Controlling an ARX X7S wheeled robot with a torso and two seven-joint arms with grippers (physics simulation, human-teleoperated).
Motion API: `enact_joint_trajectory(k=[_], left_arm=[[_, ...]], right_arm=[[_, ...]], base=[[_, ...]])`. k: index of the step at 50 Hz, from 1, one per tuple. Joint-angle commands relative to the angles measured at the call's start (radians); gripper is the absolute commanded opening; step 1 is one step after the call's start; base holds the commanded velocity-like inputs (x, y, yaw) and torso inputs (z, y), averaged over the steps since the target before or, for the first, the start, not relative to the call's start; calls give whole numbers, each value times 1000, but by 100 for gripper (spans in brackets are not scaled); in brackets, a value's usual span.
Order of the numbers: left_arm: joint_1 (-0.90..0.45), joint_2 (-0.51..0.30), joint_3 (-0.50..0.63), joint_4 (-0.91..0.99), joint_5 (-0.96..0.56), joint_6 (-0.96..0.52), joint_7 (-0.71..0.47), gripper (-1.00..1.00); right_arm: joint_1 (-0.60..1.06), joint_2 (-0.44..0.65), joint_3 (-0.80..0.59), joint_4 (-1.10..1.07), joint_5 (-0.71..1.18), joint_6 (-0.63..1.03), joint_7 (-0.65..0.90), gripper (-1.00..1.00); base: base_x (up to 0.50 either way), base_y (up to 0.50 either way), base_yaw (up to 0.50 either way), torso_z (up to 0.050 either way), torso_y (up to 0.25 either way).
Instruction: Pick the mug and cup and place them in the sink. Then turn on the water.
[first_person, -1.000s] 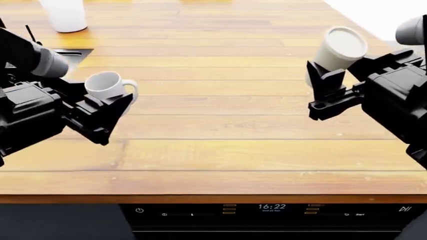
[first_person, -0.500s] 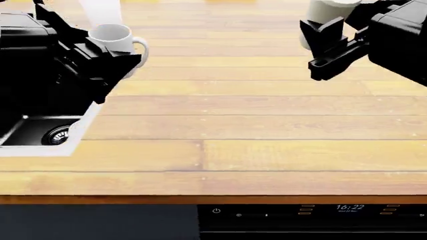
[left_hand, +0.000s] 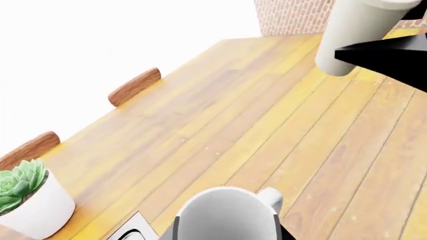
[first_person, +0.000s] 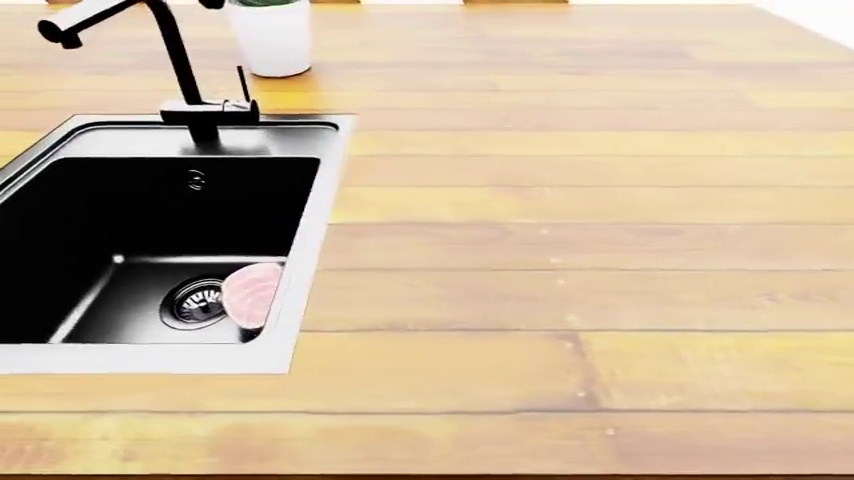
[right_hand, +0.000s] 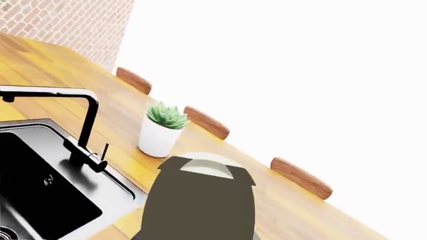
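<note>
Head view, far left: the sink (first_person: 310, 215) sits sunk in the wooden counter (first_person: 574, 250), black tap (first_person: 171, 60) behind it, a pink disc (first_person: 251, 295) leaning by the drain (first_person: 196, 300), the potted succulent (first_person: 271, 35) just beyond. No readable writing anywhere. Neither gripper shows there; the left wrist view has the mug (left_hand: 227, 216) right at the camera, the cup (left_hand: 353, 32) aloft across the counter, and the right wrist view has that cup close up. Jaw state, either side: closed on the item held.

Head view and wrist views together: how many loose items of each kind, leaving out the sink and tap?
mug: 1
cup: 1
potted plant: 1
pink disc in the sink: 1
Total: 4
</note>
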Motion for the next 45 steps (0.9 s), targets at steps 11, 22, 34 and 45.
enact_joint_trajectory(k=[11, 22, 34, 45], left_arm=[[-102, 98, 84, -151, 101, 76, 129, -100], [-108, 99, 75, -158, 97, 67, 125, -100], [-91, 79, 60, -138, 89, 67, 111, -100], [-80, 74, 57, -135, 89, 71, 112, -100]], right_arm=[[33, -13, -16, 23, -42, -45, -32, -100], [35, -15, -11, 26, -42, -46, -18, -100], [40, -19, -16, 26, -44, -51, -22, -100], [35, -23, -29, 34, -54, -65, -29, -100]], base=[[-142, 468, 0, 0, 2], [-254, 460, 0, 0, 0], [190, 500, 0, 0, 0], [161, 500, 0, 1, 0]])
